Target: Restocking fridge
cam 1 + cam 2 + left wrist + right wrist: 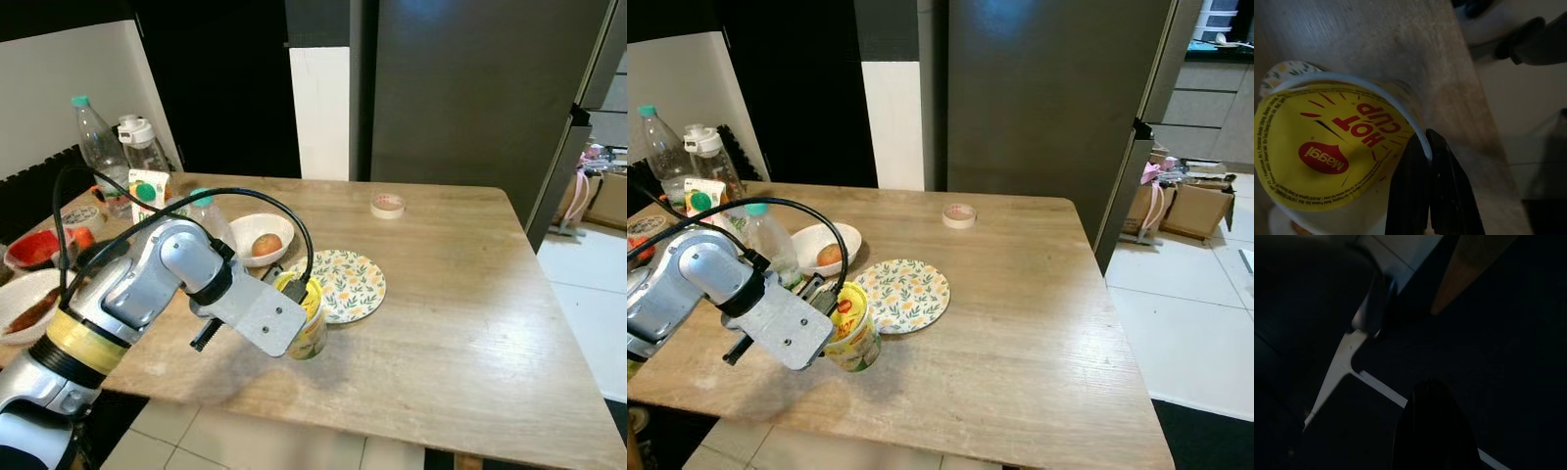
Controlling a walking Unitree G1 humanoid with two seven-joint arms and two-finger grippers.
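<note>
Left gripper (1425, 147) pinched shut on rim of cup (312, 328), just beside plate (351, 284). Right gripper: cannot tell.

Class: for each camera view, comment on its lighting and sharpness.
Left and right eye views: evenly lit, sharp, soft shadow beneath the left gripper on the pale wooden table. Left wrist view: dim, yellow-lidded noodle cup close, slightly soft. Right wrist view: very dark.

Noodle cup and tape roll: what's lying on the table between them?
The floral plate lies between the noodle cup and the tape roll, right beside the cup; past it, bare wooden table. The right eye view shows this.
</note>
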